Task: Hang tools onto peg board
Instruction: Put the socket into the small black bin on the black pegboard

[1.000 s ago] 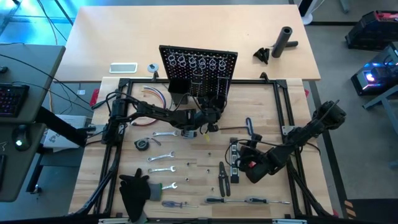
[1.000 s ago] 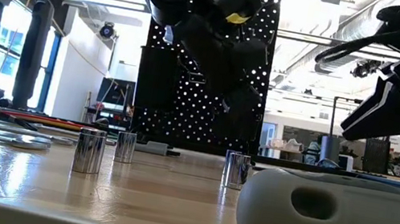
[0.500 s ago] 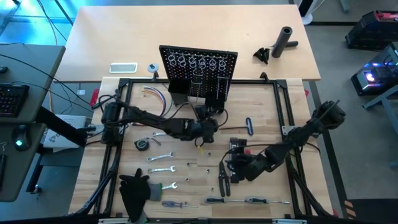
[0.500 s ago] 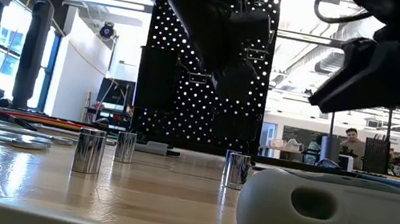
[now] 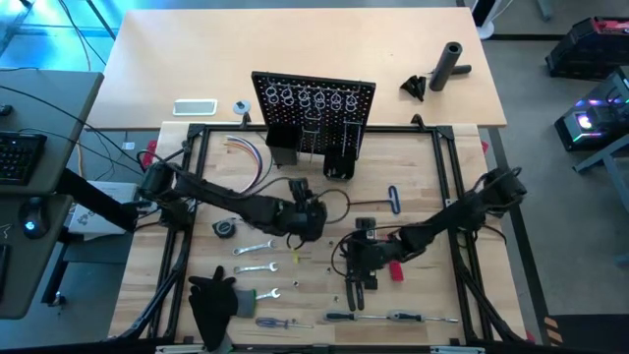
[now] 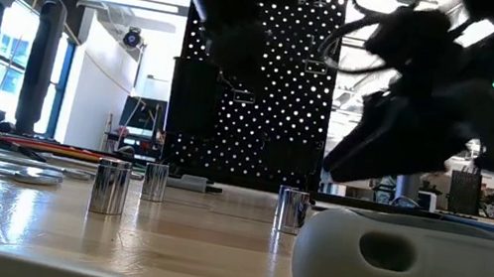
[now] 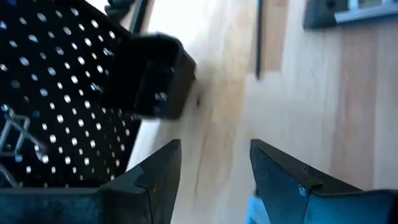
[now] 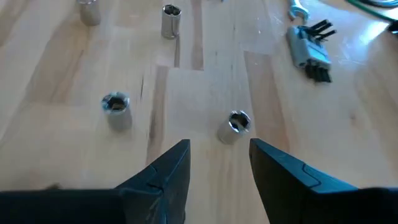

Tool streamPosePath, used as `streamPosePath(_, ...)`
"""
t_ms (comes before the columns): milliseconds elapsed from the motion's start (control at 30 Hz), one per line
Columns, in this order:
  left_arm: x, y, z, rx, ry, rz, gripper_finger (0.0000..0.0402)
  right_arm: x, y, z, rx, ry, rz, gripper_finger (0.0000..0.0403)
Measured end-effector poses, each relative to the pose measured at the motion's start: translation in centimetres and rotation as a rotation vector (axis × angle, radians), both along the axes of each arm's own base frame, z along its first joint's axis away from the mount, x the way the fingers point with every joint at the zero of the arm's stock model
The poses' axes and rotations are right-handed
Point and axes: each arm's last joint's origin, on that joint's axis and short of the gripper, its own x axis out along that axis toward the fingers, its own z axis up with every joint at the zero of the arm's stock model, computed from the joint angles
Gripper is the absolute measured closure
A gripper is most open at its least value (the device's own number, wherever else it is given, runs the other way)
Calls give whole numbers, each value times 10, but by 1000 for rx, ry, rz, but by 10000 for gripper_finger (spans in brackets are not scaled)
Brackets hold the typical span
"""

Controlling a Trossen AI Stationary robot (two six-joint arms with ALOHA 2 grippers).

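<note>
The black peg board (image 5: pixel 313 106) stands upright at the table's far middle, silver rings along its top and small black bins (image 5: pixel 283 141) at its foot. Tools lie flat on the wood: silver wrenches (image 5: pixel 254 249), a round tape measure (image 5: pixel 224 228), a blue-handled tool (image 5: pixel 393 200), black pliers (image 5: pixel 350 291) and screwdrivers (image 5: pixel 393 317). My left gripper (image 5: pixel 305 218) hangs open in front of the board, nothing between its fingers (image 7: pixel 214 149). My right gripper (image 5: pixel 356 258) is open low over the table's middle, with small silver sockets (image 8: pixel 234 126) ahead of it.
A black cloth (image 5: pixel 211 305) lies at the near left and coloured wires (image 5: pixel 248 149) lie left of the board. Loose sockets (image 6: pixel 110 186) stand on the wood. A black cylinder (image 5: pixel 450 64) rests on the far table. The black frame rail (image 5: pixel 452 177) borders the work area.
My left gripper has drawn back from the peg board toward the table's near and left edges, rising and turning a little. My right gripper has gone toward the table's left edge, sinking and tipping its fingers further down. Both have stayed open.
</note>
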Motion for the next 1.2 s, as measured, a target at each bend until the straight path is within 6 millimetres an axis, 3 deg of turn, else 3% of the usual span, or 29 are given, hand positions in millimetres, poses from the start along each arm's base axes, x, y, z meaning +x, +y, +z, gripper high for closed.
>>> streamPosePath(267,-20,-27,-17,2,48,6,216,15,-19,-18,2,-3,-46,242)
streamPosePath(600,-38,-51,-34,-33,42,11,216,24,-37,-16,95,-5,2,242)
streamPosePath(833,-44,-60,-34,-41,40,8,216,27,-42,-14,140,-19,44,244)
streamPosePath(1200,-47,-67,-35,-46,37,4,216,31,-42,-29,158,0,74,326)
